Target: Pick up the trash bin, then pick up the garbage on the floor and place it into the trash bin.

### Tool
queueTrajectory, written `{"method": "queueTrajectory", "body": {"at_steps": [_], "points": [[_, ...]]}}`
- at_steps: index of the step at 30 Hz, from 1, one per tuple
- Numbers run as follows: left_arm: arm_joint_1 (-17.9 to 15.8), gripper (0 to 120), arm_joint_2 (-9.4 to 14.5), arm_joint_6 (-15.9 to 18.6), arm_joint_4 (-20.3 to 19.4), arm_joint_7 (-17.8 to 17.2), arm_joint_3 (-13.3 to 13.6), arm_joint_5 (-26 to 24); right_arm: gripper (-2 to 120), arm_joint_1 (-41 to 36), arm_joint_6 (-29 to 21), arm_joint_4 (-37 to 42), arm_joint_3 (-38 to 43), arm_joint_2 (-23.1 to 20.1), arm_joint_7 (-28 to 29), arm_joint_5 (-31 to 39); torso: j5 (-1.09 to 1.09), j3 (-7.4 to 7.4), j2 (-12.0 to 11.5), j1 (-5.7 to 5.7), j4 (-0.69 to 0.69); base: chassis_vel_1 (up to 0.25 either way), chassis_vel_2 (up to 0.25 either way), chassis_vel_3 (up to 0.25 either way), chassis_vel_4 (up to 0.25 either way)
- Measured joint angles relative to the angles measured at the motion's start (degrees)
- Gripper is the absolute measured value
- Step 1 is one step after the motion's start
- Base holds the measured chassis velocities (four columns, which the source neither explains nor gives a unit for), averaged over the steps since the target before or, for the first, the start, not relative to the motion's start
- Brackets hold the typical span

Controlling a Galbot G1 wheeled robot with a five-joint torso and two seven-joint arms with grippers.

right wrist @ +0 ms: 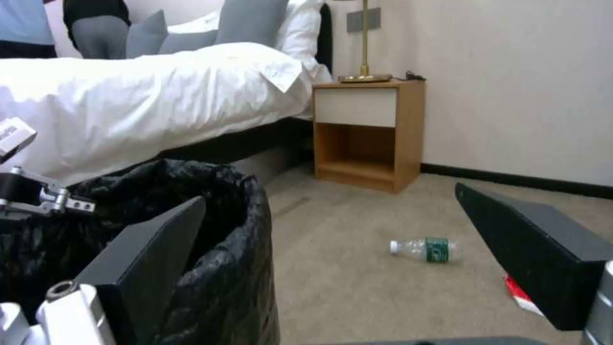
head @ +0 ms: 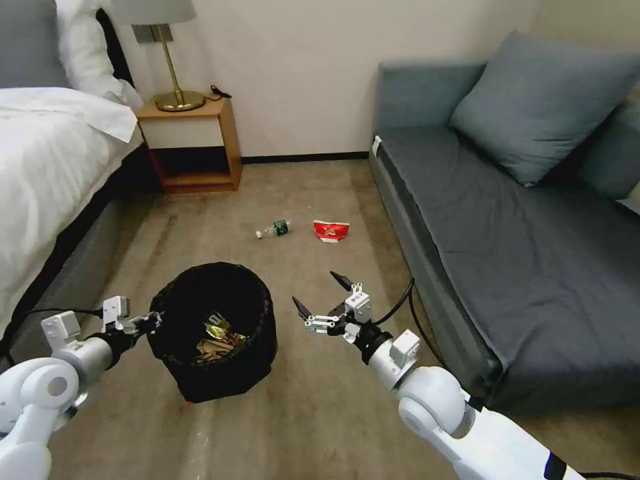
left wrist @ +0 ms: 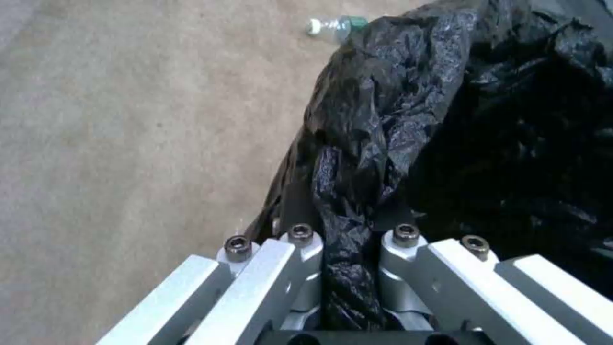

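Holding the trash bin (head: 212, 330) by its rim in the clamped left gripper (head: 148, 323), gold wrapper (head: 217, 328) and brown paper (head: 212, 349) already inside, right gripper (head: 322, 299) wide open, bottle (head: 273, 230) and red packet (head: 331, 231) left mid-carpet.

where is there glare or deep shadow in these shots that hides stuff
Head view: the trash bin interior is mostly dark, only the gold wrapper and brown paper catch light. Left wrist view: sheen on the bag's creases, the inside reads pure black, and the bottle is soft. Right wrist view: the fingers close to the lens are dark and blurred.
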Motion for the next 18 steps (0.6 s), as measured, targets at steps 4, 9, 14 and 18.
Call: {"method": "queueTrajectory", "body": {"at_steps": [4,9,14,18], "points": [[-0.04,7,-0.04,0.0,0.02,-0.01,0.04,0.03,100,-0.15,0.01,0.02,-0.02,-0.02,0.0,0.0,0.0,0.0,0.0,0.0,0.0,-0.118,0.115,0.107,-0.125],[-0.11,7,0.0,0.0,0.12,-0.03,0.09,0.07,100,-0.3,0.14,0.02,-0.03,0.05,0.0,0.0,0.0,0.0,0.0,0.0,0.0,-0.131,0.116,0.133,-0.139],[-0.12,7,0.02,0.0,0.14,-0.04,0.12,0.12,100,-0.3,0.21,0.02,-0.11,0.06,0.01,0.0,0.0,0.0,0.0,0.0,0.0,-0.157,0.148,0.141,-0.149],[-0.1,7,0.07,0.0,0.14,-0.04,0.09,0.14,100,-0.3,0.25,-0.01,-0.18,0.06,0.03,0.02,0.0,0.0,0.0,0.0,0.0,-0.146,0.166,0.152,-0.149]]}}
